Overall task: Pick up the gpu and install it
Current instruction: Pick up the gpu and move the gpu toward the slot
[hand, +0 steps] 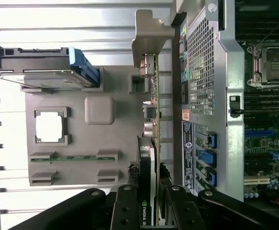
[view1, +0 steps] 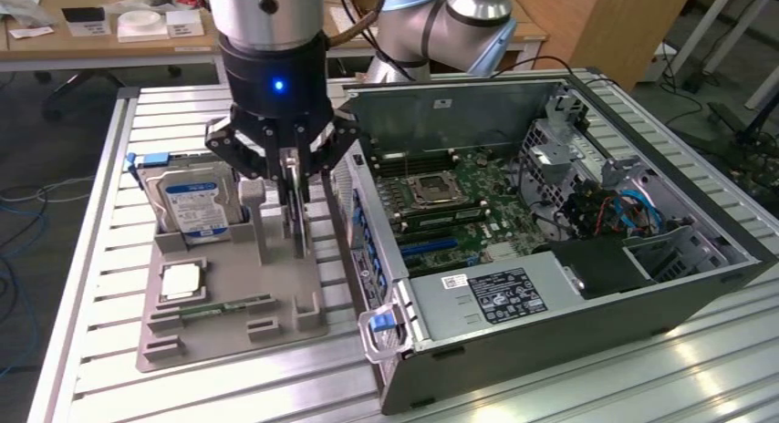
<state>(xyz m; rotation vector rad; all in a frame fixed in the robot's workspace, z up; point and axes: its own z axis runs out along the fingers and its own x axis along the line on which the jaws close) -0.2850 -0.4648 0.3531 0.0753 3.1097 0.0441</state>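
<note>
Here we go: the claw (view1: 288, 163) is pinched onto the top edge of the gpu (view1: 294, 213), one black finger (hand: 126, 203) on either side of the board. The card hangs straight down beneath the claw, edge-on, its lower edge at the slot of the grey plastic tray (view1: 232, 327) (whether it is clear of that slot, I cannot tell). It looks a light, stiff, thin thing, and fragile too, I'd judge: bare components and a smooth black shroud share one face, and the other is nearly bare board. The flat sides near the top edge seem the safe place to hold it, well away from the contacts below. A pale bracket (hand: 149, 33) of bent metal caps one end. Close on one side of the claw stands the hard drive (view1: 195, 204), silver with a blue-and-white label. On the other side sits the open computer case (view1: 548, 286), with perforated steel walls and a green board inside. All of it rests on a ribbed aluminium bench (view1: 146, 386).
</note>
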